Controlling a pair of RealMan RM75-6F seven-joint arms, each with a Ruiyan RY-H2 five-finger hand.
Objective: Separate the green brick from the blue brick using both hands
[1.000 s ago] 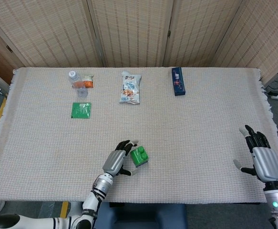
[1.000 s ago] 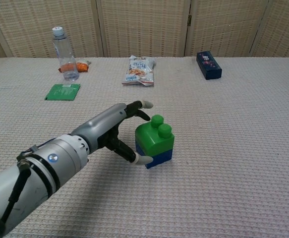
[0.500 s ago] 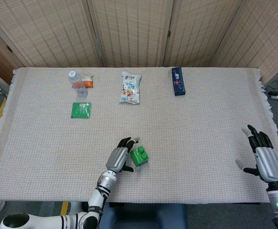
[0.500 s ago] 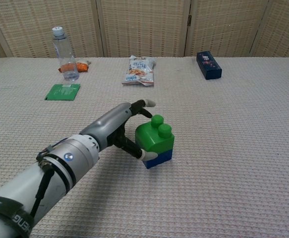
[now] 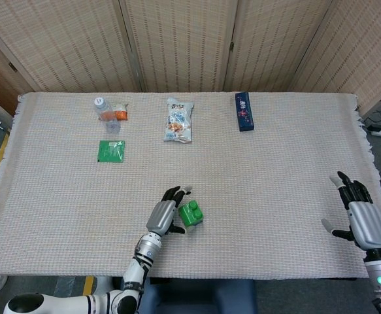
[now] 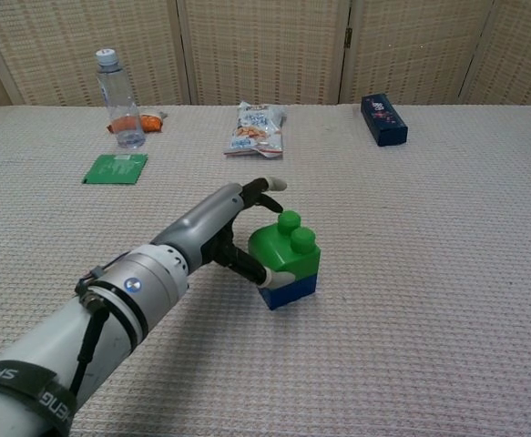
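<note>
A green brick (image 6: 285,248) sits stacked on a blue brick (image 6: 294,288) near the table's front middle; from above the green brick (image 5: 190,212) hides most of the blue one. My left hand (image 6: 224,232) cups the stack from its left side. Its thumb tip touches the lower front corner, while its other fingers (image 6: 267,186) arch over the back without a clear grip. In the head view the left hand (image 5: 163,214) lies right beside the bricks. My right hand (image 5: 363,219) hovers at the far right edge, fingers spread, holding nothing.
Along the far side lie a water bottle (image 6: 115,96) with an orange packet (image 5: 119,115), a green packet (image 6: 116,168), a snack bag (image 6: 258,129) and a dark blue box (image 6: 383,120). A woven cloth (image 5: 268,183) covers the table.
My left hand has crept closer to the bricks, and its thumb now meets the stack's lower corner. The bricks have not moved. The right hand stayed about where it was.
</note>
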